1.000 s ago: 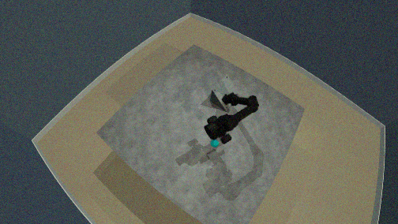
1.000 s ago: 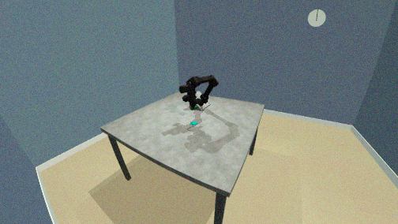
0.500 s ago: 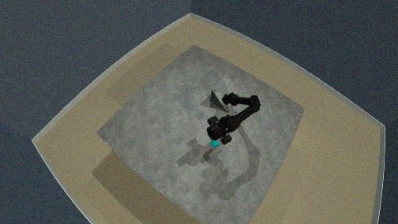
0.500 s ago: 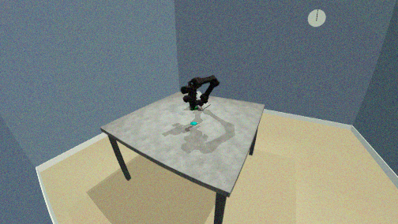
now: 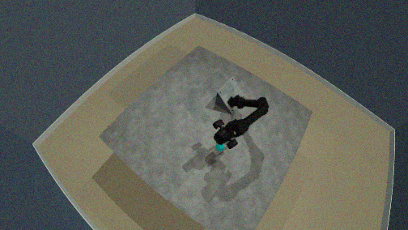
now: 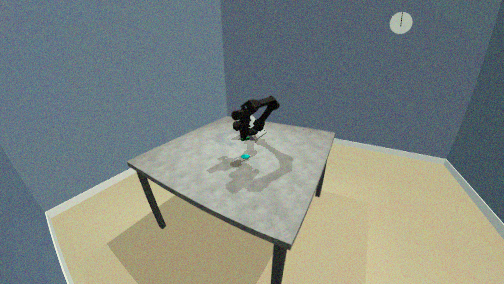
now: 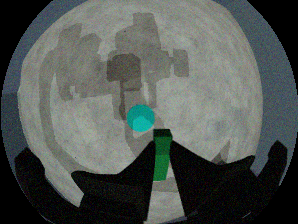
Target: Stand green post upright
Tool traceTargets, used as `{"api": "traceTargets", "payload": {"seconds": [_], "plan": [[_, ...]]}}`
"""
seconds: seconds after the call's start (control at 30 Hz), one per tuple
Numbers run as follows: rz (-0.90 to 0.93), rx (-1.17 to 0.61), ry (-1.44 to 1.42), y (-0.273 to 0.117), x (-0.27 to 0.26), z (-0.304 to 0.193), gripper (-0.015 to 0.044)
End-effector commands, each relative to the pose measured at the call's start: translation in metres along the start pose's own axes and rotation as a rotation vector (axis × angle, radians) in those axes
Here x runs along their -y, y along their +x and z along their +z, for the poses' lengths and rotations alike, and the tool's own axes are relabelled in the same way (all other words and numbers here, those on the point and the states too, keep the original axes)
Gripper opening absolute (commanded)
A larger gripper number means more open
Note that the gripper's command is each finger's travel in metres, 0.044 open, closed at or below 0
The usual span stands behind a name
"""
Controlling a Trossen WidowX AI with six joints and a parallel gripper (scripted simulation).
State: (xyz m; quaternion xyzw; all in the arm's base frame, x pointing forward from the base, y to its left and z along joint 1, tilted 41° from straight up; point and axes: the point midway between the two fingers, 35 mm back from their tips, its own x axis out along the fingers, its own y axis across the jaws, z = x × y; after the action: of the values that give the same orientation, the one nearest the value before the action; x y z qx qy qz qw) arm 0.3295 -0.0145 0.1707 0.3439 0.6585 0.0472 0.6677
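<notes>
The cyan circle (image 5: 219, 147) (image 6: 245, 156) (image 7: 140, 118) lies flat on the grey table. My gripper (image 6: 244, 136) (image 7: 161, 144) points down and is shut on the green post (image 7: 161, 165), which shows between the two black fingers in the wrist view. The post's dark end faces the circle side of that view. In the exterior view the gripper is above the table, behind the circle, and only a bit of green shows at its tip. In the top view the arm hides the fingers and the post. The post's exact tilt and height are hard to tell.
A dark grey wedge-like shape (image 5: 218, 104) stands near the arm's base, with a pale flat patch (image 5: 231, 86) behind it. The arm's shadow falls around the circle on the table (image 5: 154, 121) (image 6: 190, 155).
</notes>
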Motion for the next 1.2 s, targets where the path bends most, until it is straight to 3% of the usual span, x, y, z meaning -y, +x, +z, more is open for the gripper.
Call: {"api": "traceTargets", "payload": {"seconds": [0.0, 1.17], "plan": [[-0.022, 0.018, -0.004, 0.002, 0.001, -0.001, 0.0023], [-0.160, 0.193, -0.049, 0.016, 0.005, 0.001, 0.0023]]}}
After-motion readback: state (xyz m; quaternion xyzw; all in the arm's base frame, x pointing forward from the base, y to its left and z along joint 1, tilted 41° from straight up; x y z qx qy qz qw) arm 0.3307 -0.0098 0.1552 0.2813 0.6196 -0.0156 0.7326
